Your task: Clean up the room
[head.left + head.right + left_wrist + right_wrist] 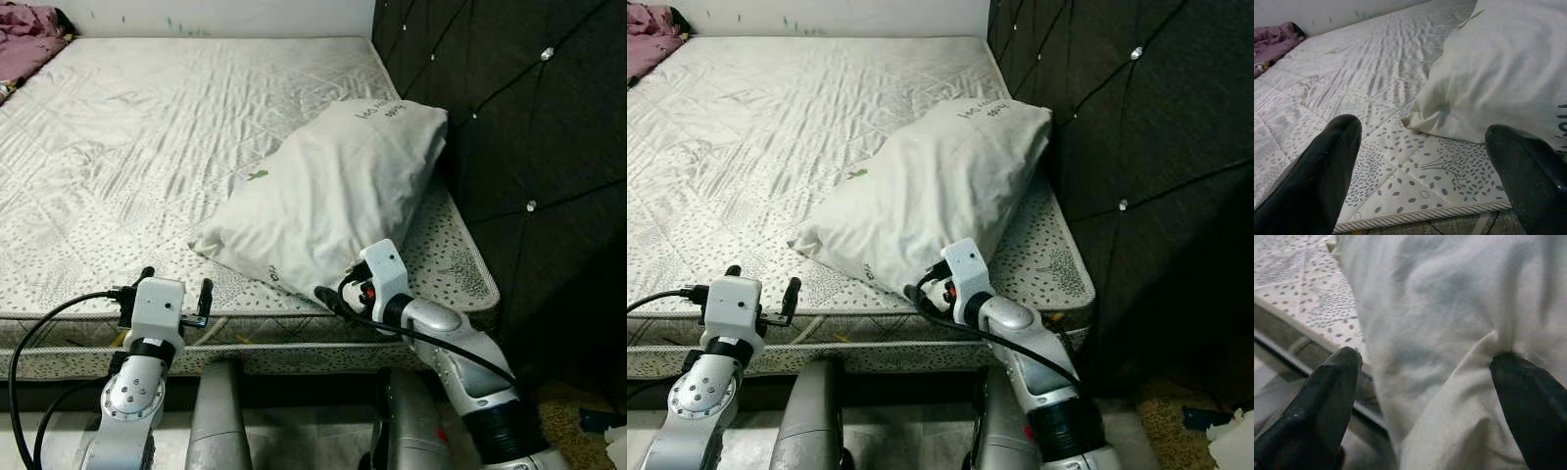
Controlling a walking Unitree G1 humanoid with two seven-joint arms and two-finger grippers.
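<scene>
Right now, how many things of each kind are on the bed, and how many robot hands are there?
Pillow: 1
Pink bedding heap: 1
Robot grippers: 2, left gripper and right gripper
Total: 4

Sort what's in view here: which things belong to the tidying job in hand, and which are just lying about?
In the job:
- white pillow, lying on the mattress near the headboard
- right gripper, open against the pillow's near end
- left gripper, open at the mattress edge
- mattress

Just there:
- pink bedding at the far corner
- dark tufted headboard
</scene>
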